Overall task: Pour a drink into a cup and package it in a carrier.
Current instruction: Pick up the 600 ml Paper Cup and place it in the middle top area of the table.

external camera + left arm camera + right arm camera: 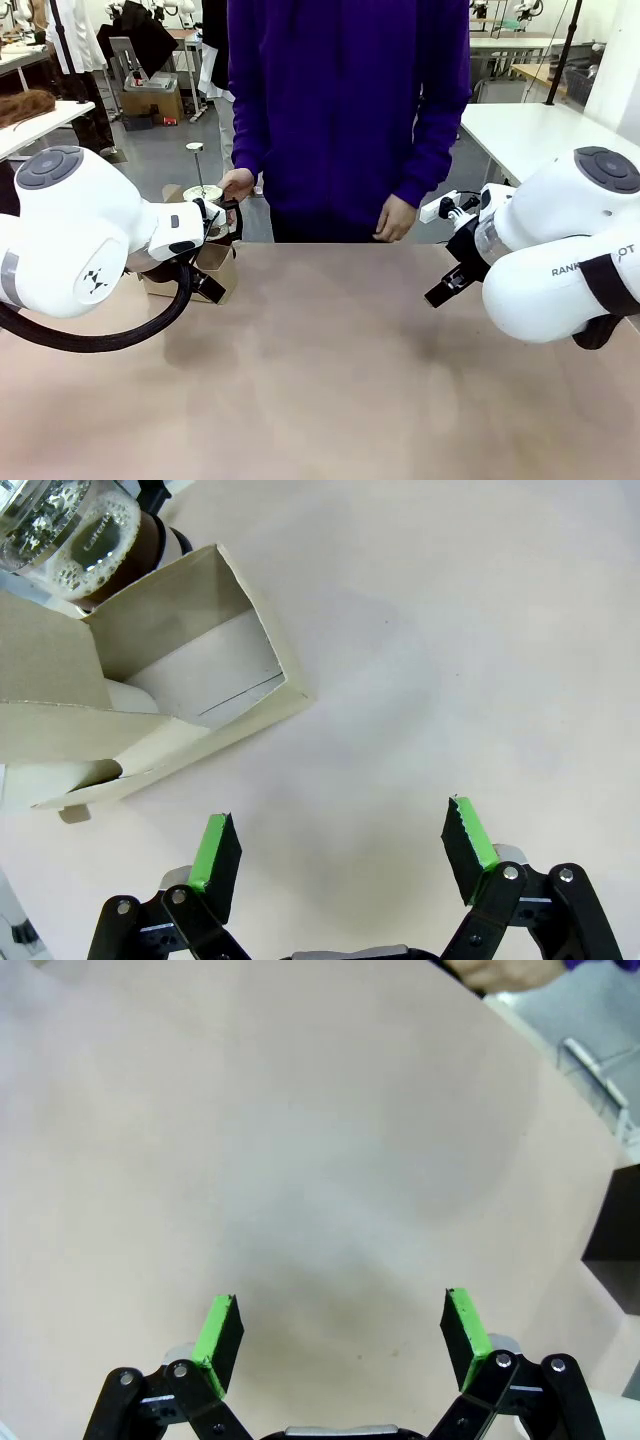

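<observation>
Across the whole foreground, the bench point(330, 400) presents a bare tan surface. At its far side stands a person point(345, 100) in a purple sweater. One hand point(237, 183) is raised at the picture's left, close behind the left arm's wrist, and the other hand point(397, 217) hangs loosely curled at the bench edge. The left arm point(80, 230) enters from the left and the right arm point(570, 240) from the right, well apart, both low over the bench.

An open brown cardboard box point(170, 610) sits on the bench beside the left arm, flaps raised. A white rounded object point(215, 670) lies inside it; what it is cannot be told. Just beyond the box, in the left wrist view, stands a clear glass jug point(75, 525) with perforated metal parts. The drink point(150, 542) shows through it as a dark brown band.

The left gripper point(340, 835) hovers over bare bench near the box, fingers spread wide, touching nothing. The right gripper point(340, 1320) is likewise spread wide over bare bench, holding nothing.
</observation>
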`<action>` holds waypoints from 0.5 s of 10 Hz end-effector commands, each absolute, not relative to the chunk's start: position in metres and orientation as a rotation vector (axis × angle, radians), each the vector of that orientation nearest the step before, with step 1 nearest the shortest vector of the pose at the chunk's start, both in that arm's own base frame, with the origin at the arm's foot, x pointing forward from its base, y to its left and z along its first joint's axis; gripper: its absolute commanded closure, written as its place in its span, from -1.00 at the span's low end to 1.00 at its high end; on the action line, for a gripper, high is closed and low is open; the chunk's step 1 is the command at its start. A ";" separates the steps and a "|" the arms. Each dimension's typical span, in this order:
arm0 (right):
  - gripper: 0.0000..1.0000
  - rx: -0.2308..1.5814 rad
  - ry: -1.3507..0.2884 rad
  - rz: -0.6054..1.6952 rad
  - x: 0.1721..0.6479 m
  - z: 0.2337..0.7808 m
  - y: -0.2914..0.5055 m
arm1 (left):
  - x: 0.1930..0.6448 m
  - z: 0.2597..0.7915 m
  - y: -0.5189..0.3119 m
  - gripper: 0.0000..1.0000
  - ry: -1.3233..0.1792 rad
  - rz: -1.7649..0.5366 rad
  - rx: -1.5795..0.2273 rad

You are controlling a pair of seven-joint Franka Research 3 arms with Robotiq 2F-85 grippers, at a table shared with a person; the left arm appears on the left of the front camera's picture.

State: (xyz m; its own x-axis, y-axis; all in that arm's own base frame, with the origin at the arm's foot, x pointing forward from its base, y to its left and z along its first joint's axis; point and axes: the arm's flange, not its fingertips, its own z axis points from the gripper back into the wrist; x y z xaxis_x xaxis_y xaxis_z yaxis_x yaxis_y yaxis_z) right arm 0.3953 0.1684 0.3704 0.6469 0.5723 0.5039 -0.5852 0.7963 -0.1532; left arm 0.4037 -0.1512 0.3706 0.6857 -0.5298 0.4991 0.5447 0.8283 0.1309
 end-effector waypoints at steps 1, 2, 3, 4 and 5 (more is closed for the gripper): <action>-1.00 0.024 -0.565 0.658 0.395 0.370 0.168 | 0.404 0.371 -0.151 -1.00 -0.550 -0.602 -0.029; -1.00 0.032 -0.578 0.667 0.408 0.398 0.164 | 0.404 0.371 -0.151 -1.00 -0.550 -0.602 -0.029; -1.00 0.059 -0.592 0.679 0.418 0.429 0.154 | 0.404 0.371 -0.151 -1.00 -0.550 -0.602 -0.029; -1.00 0.090 -0.615 0.697 0.425 0.470 0.144 | 0.404 0.371 -0.151 -1.00 -0.550 -0.602 -0.029; -1.00 0.128 -0.633 0.721 0.430 0.504 0.129 | 0.404 0.371 -0.151 -1.00 -0.550 -0.602 -0.029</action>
